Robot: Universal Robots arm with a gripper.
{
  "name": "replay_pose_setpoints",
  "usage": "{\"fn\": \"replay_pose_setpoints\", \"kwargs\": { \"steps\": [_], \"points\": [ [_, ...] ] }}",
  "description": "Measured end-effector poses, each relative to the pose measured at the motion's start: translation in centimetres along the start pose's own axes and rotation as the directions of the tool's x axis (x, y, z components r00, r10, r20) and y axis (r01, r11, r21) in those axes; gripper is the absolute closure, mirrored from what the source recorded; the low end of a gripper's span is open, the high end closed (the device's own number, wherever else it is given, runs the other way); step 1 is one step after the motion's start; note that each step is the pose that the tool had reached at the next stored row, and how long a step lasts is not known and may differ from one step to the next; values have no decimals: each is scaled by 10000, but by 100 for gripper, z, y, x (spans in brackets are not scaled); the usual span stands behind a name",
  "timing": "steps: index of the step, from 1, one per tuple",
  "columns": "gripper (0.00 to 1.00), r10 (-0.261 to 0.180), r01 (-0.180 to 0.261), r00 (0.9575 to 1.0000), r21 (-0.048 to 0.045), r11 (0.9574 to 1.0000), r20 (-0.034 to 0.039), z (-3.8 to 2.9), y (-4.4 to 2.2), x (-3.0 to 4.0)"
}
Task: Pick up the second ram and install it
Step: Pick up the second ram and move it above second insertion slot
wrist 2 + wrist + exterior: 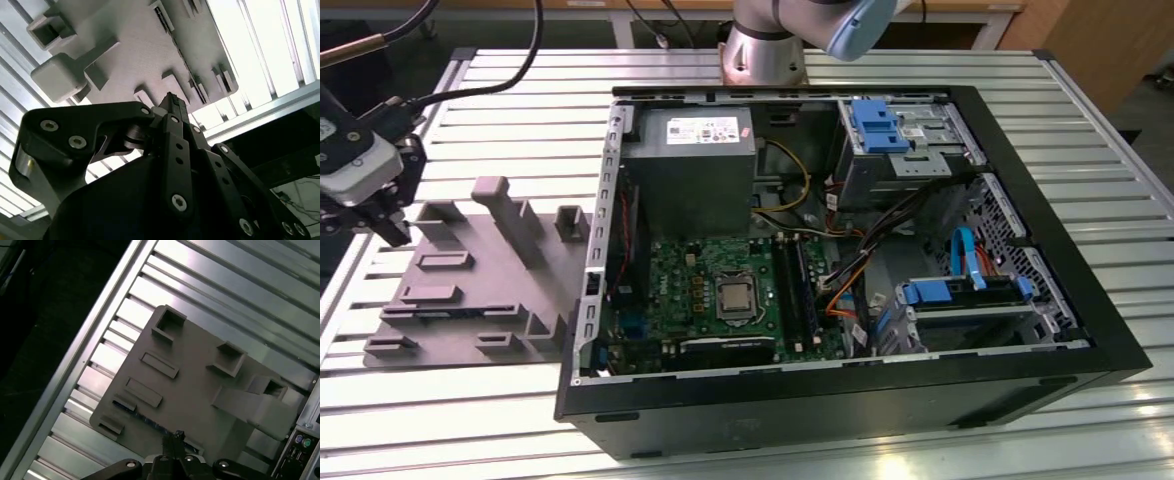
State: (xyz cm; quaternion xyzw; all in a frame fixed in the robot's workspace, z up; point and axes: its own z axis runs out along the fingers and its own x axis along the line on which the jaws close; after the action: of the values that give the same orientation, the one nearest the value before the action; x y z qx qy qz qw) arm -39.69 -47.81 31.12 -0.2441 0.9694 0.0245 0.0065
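Observation:
The second ram [145, 418] is a thin dark strip standing on edge between small holders on the grey fixture plate [200, 390], near the plate's rim. My gripper [177, 436] hangs above the plate close to that strip, its fingertips pressed together with nothing between them. In the second wrist view the gripper [172, 101] points at the same plate [145, 55], where the ram [184, 62] reads as a dark line. In the exterior view the gripper [380, 222] hovers at the far left, over the plate's [467, 290] edge.
The open computer case [1067, 300] lies on the slatted table [1121, 200] at the exterior view's right of the plate, with the motherboard [720, 290] and its black memory slots [795, 290] exposed. A tall grey post rises from the plate. The arm's base [767, 50] stands behind the case.

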Motion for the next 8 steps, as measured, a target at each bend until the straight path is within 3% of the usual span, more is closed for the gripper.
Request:
{"fn": "replay_pose_setpoints", "kwargs": {
  "steps": [4,8],
  "points": [
    [89,-597,597,9982,-15,9982,-27,1,0,0],
    [89,-1198,1198,9928,-33,9928,-52,2,0,0]
  ]
}}
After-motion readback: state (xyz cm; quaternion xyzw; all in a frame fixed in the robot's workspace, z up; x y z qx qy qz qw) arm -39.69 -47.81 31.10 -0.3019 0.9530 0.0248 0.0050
